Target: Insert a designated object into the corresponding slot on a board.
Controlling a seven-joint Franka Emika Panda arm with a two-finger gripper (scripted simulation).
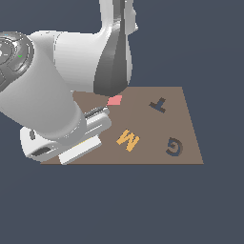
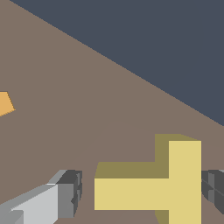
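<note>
In the wrist view the yellow T block (image 2: 175,192) lies flat on the brown board (image 2: 87,109), between my two fingers. My gripper (image 2: 142,192) is open and straddles it: one finger (image 2: 65,194) stands a small gap off the stem end, the other (image 2: 213,186) sits right beside the crossbar. In the exterior view my gripper (image 1: 90,139) is low over the board's near corner on the exterior view's left, with a yellow sliver of the block (image 1: 88,142) showing under the hand. The dark T-shaped slot (image 1: 158,105) is at the board's (image 1: 143,157) far side towards the exterior view's right.
An orange M block (image 1: 127,139) lies mid-board, between my gripper and the dark G-shaped recess (image 1: 175,146). A pinkish-red square (image 1: 115,100) sits near the far edge, partly behind the arm. An orange piece (image 2: 4,103) shows at the wrist view's edge.
</note>
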